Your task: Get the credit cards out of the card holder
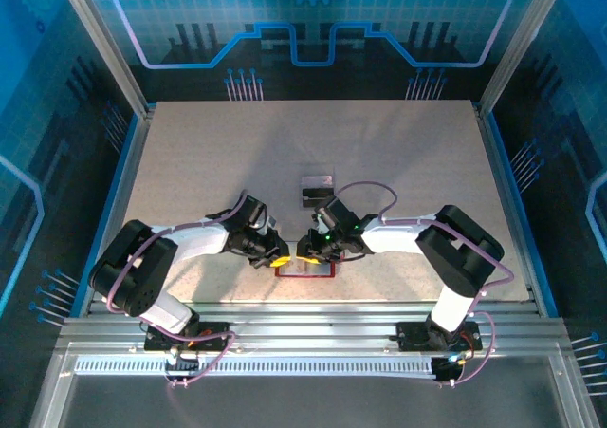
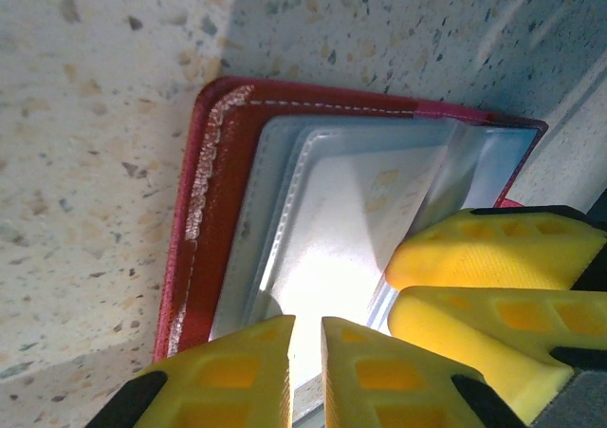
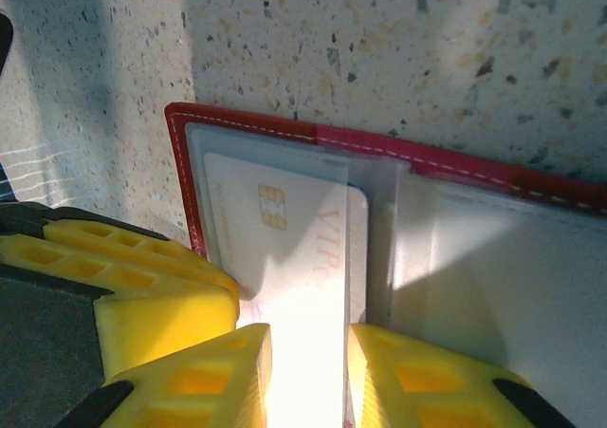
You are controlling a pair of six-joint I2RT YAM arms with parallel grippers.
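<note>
The dark-red card holder [image 1: 318, 271] lies open on the table near the front edge, between both grippers. In the right wrist view a white credit card [image 3: 285, 248] with a gold chip and "VIP" print sits in the holder's [image 3: 237, 124] clear left pocket. My right gripper [image 3: 308, 331] stands slightly open, fingertips down on that card. In the left wrist view the holder [image 2: 223, 162] shows pale pockets with a light card [image 2: 351, 219] inside. My left gripper [image 2: 308, 322] is all but shut, tips on the pocket, with the right gripper's yellow fingers [image 2: 493, 257] close beside it.
A grey, box-like stand with dark slots stands on the table just beyond the grippers. The left gripper [image 1: 278, 254] and right gripper [image 1: 309, 250] nearly touch over the holder. The metal rail [image 1: 303, 324] runs along the near edge, and frame posts stand at the sides.
</note>
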